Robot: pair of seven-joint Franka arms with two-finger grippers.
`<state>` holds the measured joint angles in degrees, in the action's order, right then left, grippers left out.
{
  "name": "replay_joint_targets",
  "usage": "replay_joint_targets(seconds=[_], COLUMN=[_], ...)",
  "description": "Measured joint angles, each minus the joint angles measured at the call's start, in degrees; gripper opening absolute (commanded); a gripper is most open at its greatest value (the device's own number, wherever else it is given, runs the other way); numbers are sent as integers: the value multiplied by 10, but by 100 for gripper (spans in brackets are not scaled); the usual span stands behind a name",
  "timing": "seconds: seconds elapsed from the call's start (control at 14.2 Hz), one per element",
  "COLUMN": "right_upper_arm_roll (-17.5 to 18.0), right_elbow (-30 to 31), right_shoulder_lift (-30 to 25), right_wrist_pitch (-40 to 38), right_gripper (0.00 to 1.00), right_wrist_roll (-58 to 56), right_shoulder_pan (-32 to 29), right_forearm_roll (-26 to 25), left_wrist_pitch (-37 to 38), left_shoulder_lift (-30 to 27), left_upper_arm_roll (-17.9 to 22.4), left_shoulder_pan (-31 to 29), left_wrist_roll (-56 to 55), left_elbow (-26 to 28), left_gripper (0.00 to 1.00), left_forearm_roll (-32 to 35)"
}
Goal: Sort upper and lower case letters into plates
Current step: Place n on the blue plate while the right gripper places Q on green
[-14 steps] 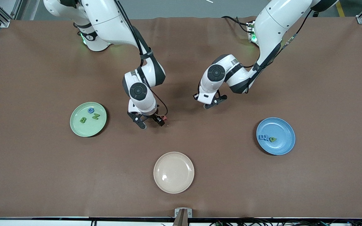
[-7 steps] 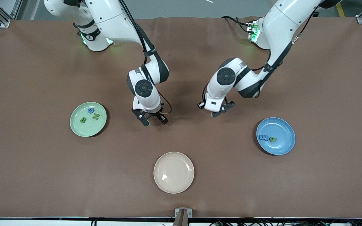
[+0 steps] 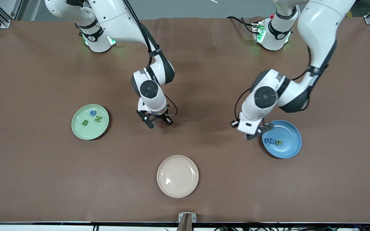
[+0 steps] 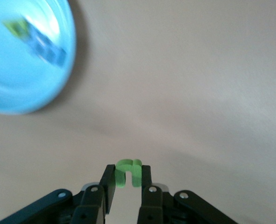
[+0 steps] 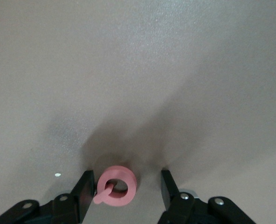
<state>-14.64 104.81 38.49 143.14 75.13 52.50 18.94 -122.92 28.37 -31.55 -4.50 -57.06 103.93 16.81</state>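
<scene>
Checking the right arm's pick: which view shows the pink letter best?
Right wrist view: the pink letter, a ring with a small tail, lies on the brown table between the right gripper's parted fingers. In the front view that gripper hides it. The left wrist view does not show it.

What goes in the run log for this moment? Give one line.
left claw: shut on green letter, beside blue plate | right claw: open around pink letter on table, not gripped

A cream plate point(image 3: 177, 176) on the brown table point(image 3: 43, 179).
</scene>
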Motion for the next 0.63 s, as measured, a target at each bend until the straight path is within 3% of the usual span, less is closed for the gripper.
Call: replay_joint_targets(seconds=[0.21, 0.35, 0.49, 0.63], right_upper_arm_roll=[0, 0, 0, 0], right_elbow=[-1, -1, -4, -8], right_shoulder_lift=[0, 0, 1, 2], right_wrist_pitch=[0, 0, -1, -3], right_gripper=[63, 57, 45, 26], right_wrist_roll=[1, 7, 12, 14], right_shoulder_pan=[1, 1, 2, 3], right_forearm_roll=[0, 0, 0, 0], left_wrist_pitch=[24, 25, 25, 14], left_shoulder_lift=[-12, -10, 0, 18], left_upper_arm_roll=[2, 4, 5, 5], left_shoulder_pan=[-52, -95, -140, -171], left_wrist_roll=[102, 171, 231, 263], left_elbow=[-7, -6, -6, -6], left_gripper=[2, 7, 17, 22], left_forearm_roll=[1, 1, 2, 27])
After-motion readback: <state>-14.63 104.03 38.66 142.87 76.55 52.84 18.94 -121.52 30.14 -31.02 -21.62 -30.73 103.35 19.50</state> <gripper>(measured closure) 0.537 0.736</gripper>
